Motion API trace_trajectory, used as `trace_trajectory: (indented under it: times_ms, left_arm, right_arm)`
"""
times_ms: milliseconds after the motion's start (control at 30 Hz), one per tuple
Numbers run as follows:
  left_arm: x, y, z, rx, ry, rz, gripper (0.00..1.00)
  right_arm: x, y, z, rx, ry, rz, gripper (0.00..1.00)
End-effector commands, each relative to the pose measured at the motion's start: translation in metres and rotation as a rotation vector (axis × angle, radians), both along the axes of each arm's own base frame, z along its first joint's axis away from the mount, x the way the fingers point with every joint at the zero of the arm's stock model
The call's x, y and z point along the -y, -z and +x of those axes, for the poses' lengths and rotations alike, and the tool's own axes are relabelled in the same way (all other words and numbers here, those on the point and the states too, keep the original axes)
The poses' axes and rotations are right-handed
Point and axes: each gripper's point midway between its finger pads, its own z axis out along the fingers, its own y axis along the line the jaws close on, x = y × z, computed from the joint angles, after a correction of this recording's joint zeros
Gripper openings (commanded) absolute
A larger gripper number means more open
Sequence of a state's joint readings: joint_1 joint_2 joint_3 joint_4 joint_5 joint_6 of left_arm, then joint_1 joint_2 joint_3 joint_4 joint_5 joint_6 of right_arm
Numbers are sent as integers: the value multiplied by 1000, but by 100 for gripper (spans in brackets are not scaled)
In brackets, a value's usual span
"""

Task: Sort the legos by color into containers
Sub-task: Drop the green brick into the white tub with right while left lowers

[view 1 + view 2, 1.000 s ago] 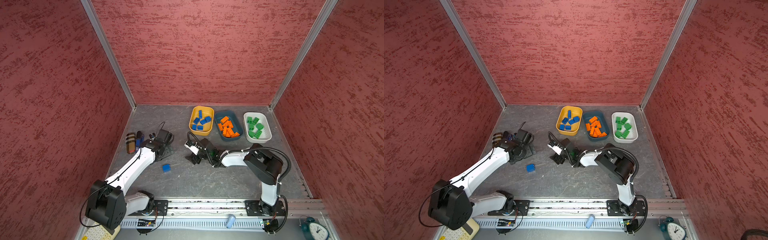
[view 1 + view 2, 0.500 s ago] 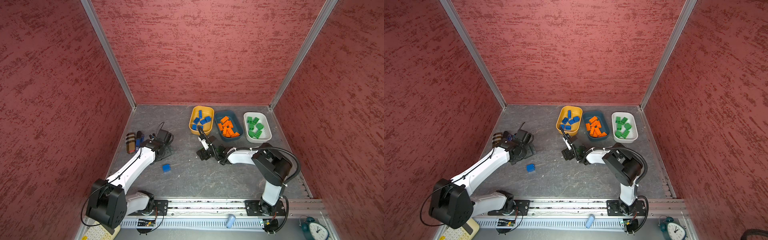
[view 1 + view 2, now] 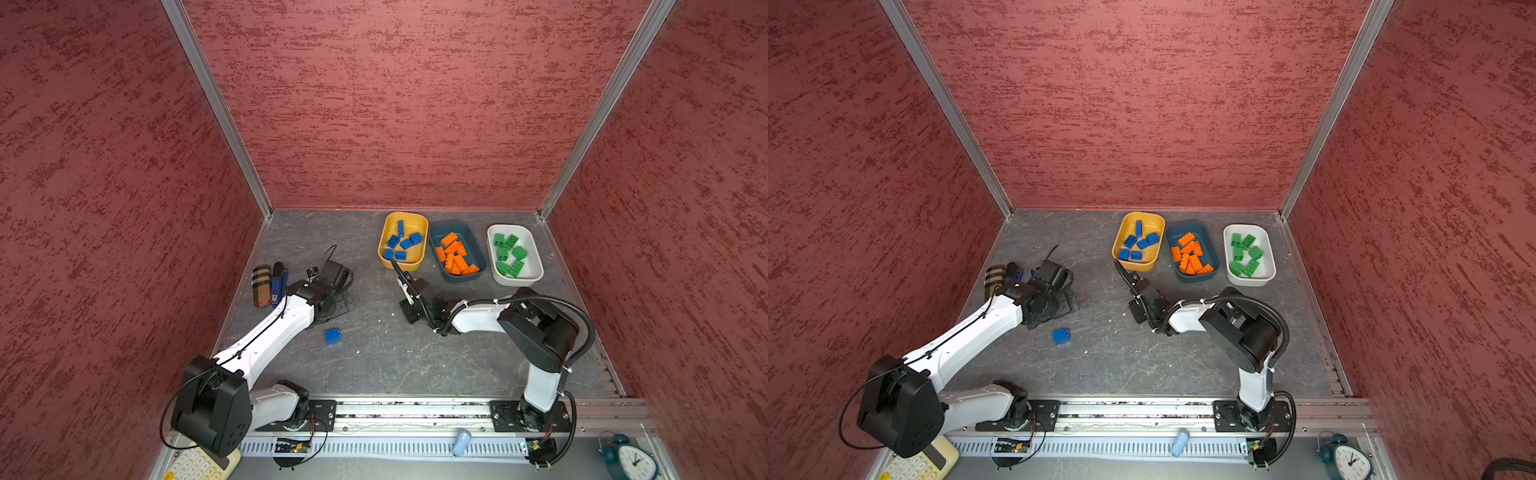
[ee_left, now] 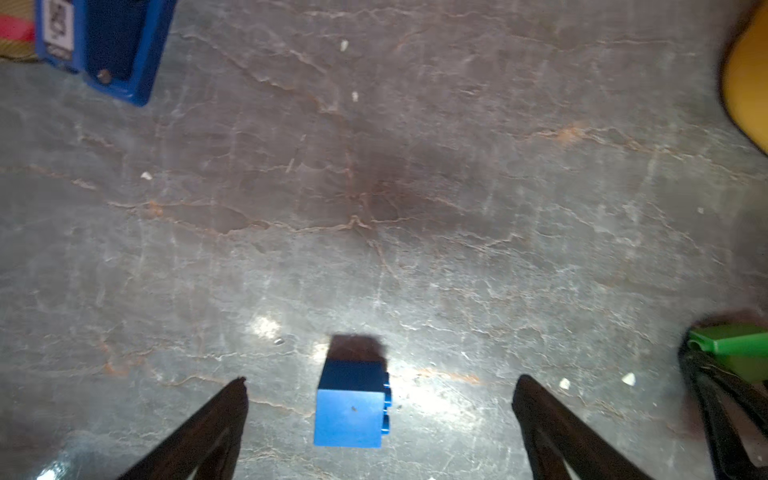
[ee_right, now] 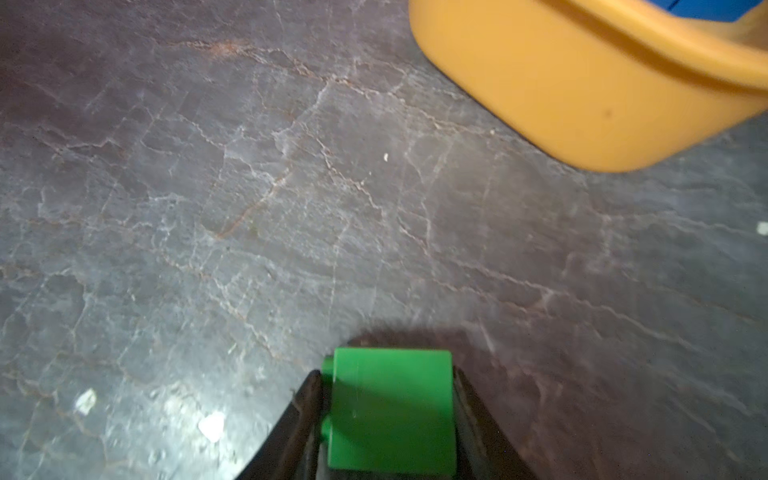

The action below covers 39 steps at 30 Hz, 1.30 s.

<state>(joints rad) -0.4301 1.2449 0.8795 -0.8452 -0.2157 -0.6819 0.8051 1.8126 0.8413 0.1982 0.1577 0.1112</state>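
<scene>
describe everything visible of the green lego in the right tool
The green lego is a small, squarish brick of glossy green plastic, smooth face toward the right wrist camera. Its studs poke sideways at one finger, so it is turned on its side. The right tool pinches it between both fingers, near the yellow tub. Whether it touches the floor is unclear.

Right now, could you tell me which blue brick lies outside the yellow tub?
The lone blue brick on the table by the left gripper; the others lie in the yellow tub.
</scene>
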Motion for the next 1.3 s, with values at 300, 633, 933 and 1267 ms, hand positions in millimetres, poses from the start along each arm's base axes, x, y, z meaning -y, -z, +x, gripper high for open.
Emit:
trace_trajectory:
  times_ms: [300, 633, 933, 1267]
  left_arm:
    - [140, -42, 24, 186, 540, -253, 99]
    - [214, -68, 15, 277, 831, -383, 99]
    - [221, -82, 34, 391, 778, -305, 100]
    - [115, -30, 30, 214, 411, -32, 99]
  right_arm:
    - [134, -120, 49, 180, 265, 204, 40]
    - [262, -111, 105, 95, 642, 294, 42]
    - [317, -73, 145, -35, 799, 102, 43]
    - [370, -65, 154, -29, 1049, -100, 54]
